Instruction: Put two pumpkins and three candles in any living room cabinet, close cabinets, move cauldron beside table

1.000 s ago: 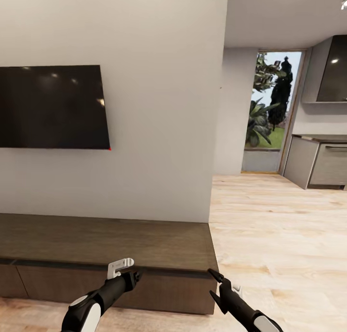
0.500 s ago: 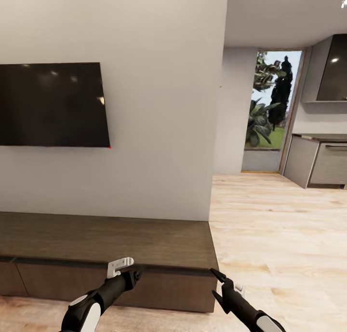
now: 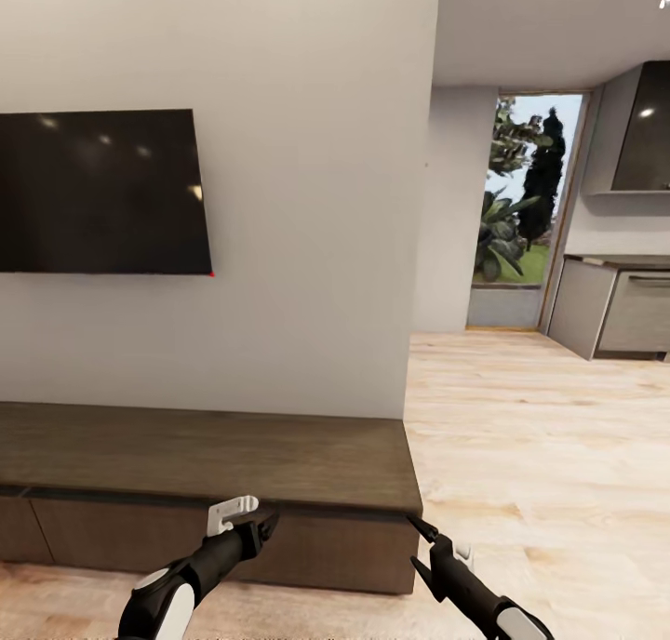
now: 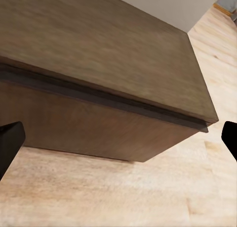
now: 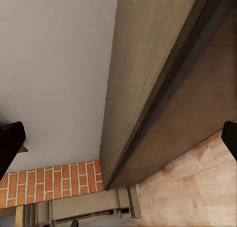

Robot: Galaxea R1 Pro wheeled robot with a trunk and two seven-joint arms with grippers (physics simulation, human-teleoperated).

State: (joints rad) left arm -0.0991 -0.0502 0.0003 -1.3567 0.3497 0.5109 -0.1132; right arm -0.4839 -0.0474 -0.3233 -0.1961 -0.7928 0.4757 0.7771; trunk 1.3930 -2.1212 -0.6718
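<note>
Both your left gripper (image 4: 118, 138) and right gripper (image 5: 118, 138) gape wide, empty. Cabinet (image 3: 214, 454) is rigid, heavy, handle-less: hook the drawer's top edge.

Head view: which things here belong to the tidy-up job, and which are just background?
Belongs to the job:
cabinet, drawer fronts closed
left gripper, empty
right gripper, empty

Background:
TV
kitchen units
garden window
</note>
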